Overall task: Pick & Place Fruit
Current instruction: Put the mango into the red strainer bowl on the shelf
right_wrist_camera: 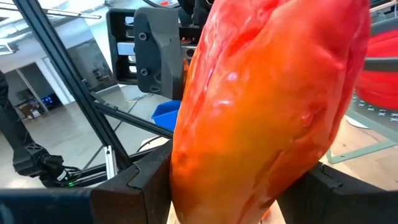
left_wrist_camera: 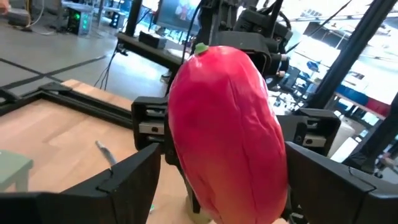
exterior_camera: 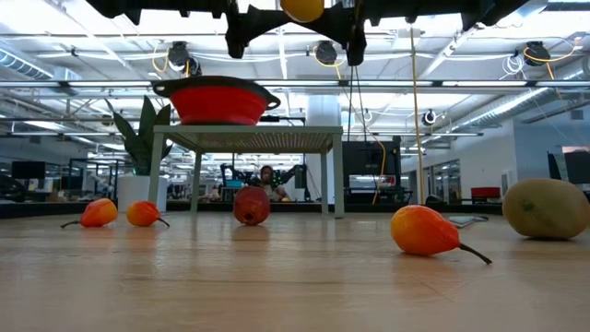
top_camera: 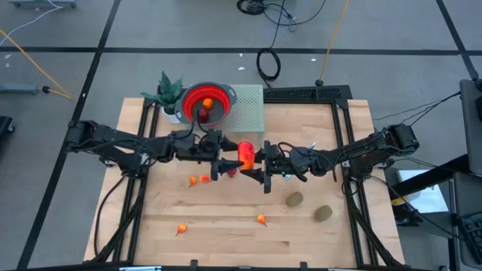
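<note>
The bigger red-orange oval fruit (top_camera: 246, 154) hangs high over the table's middle between both grippers, green stem tip (left_wrist_camera: 200, 48) up. My right gripper (top_camera: 260, 162) comes from the table's right and is shut on it. My left gripper (top_camera: 232, 159) comes from the left and is open, its fingers (left_wrist_camera: 134, 177) standing on either side of the fruit's lower part. Small orange pieces (top_camera: 193, 181), a dark red round fruit (exterior_camera: 252, 205) and two brownish-green ovals (top_camera: 294, 199) lie on the wooden table. My right gripper pinches the oval fruit's two broad sides (right_wrist_camera: 186, 168) between its two fingers (right_wrist_camera: 140, 183), about halfway up. The fingers come level from the table's right. The fruit stands nearly upright, lifted clear of the table. My left gripper's fingers stand close beside the fruit; whether they touch it I cannot tell.
A red bowl (top_camera: 218, 96) with fruit inside sits on a pale perforated stand (top_camera: 248, 113) at the far middle, beside a small plant (top_camera: 169, 90). More orange pieces (top_camera: 261, 220) lie near the front. A black frame (top_camera: 343, 135) borders the table.
</note>
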Motion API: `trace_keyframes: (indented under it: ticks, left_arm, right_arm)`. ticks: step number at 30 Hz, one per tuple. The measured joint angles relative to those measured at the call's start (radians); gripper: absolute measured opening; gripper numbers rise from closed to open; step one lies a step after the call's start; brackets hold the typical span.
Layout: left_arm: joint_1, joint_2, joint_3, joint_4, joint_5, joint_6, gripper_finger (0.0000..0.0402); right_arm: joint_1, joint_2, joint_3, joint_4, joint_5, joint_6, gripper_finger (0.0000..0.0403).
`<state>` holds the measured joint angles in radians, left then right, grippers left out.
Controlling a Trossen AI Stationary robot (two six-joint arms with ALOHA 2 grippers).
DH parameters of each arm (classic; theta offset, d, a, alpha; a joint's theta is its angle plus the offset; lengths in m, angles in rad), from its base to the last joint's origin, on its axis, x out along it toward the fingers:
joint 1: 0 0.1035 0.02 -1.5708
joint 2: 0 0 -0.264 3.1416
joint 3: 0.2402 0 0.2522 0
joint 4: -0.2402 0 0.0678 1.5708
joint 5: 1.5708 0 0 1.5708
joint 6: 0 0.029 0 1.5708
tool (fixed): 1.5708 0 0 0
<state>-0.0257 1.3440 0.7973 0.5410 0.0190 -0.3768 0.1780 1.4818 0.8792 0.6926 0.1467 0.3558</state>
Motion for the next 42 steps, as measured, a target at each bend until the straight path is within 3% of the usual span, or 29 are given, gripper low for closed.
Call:
trace_keyframes:
  ticks: [14, 24, 38, 42]
  left_arm:
    - [0.023, 0.084, 0.084, -0.017, 0.086, -0.035, 0.032]
    - [0.036, 0.081, 0.084, -0.023, 0.144, -0.108, 0.0204]
    - [0.038, 0.081, 0.083, -0.022, 0.164, -0.12, 0.0204]
    - [0.042, 0.081, 0.083, -0.022, 0.165, -0.112, 0.0204]
  right_arm:
    - [-0.005, 0.0, 0.002, -0.04, 0.005, 0.016, 0.0215]
    - [-0.006, 0.0, 0.001, -0.051, 0.014, 0.02, 0.0234]
    - [-0.005, -0.001, 0.001, -0.206, 0.001, 0.089, 0.027]
    - [0.001, -0.001, 0.0, -0.261, -0.046, 0.104, 0.0276]
